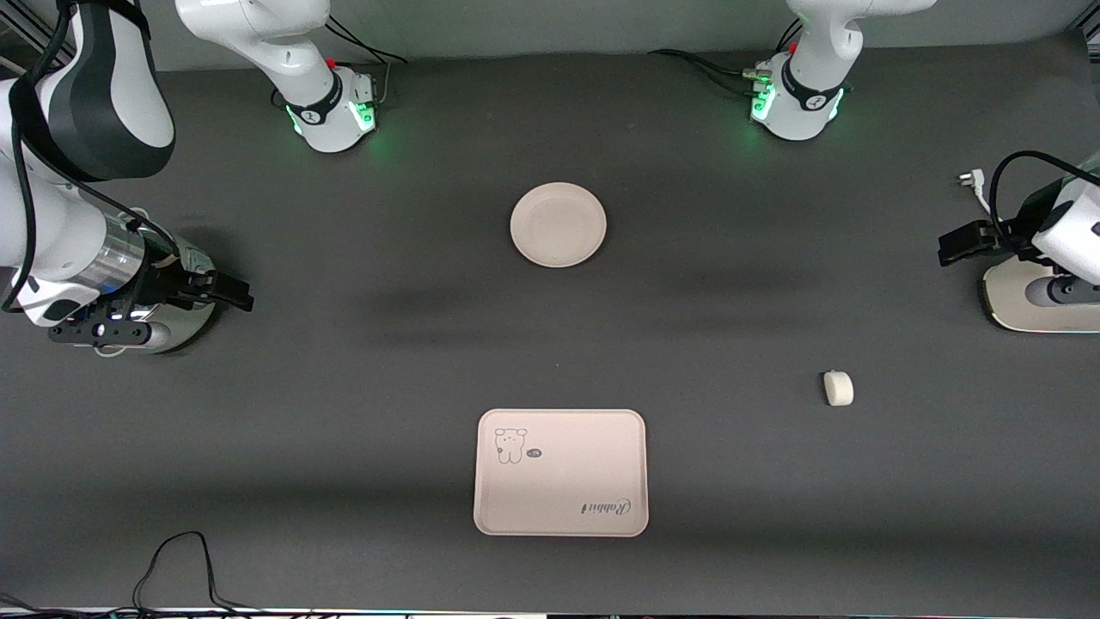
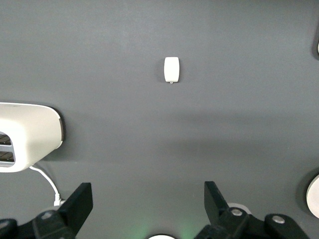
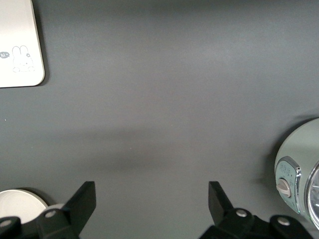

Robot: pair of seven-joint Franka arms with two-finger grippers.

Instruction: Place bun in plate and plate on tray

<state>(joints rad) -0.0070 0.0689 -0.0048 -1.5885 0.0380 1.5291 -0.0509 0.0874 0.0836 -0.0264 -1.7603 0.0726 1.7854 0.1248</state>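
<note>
The white bun (image 1: 838,388) lies on the dark table toward the left arm's end; it also shows in the left wrist view (image 2: 171,69). The round cream plate (image 1: 559,224) sits mid-table, farther from the front camera than the printed tray (image 1: 560,472). Plate and tray are both empty. My left gripper (image 1: 950,249) is open and empty over the table's left-arm end, its fingers spread wide in the left wrist view (image 2: 148,199). My right gripper (image 1: 234,297) is open and empty at the right arm's end, fingers spread (image 3: 152,199). The tray's corner (image 3: 17,45) shows in the right wrist view.
A white device with a cable (image 1: 1031,301) sits below the left gripper and shows in the left wrist view (image 2: 25,137). A round pale appliance (image 1: 172,331) sits below the right gripper, also in the right wrist view (image 3: 299,169). A black cable (image 1: 180,559) lies at the near edge.
</note>
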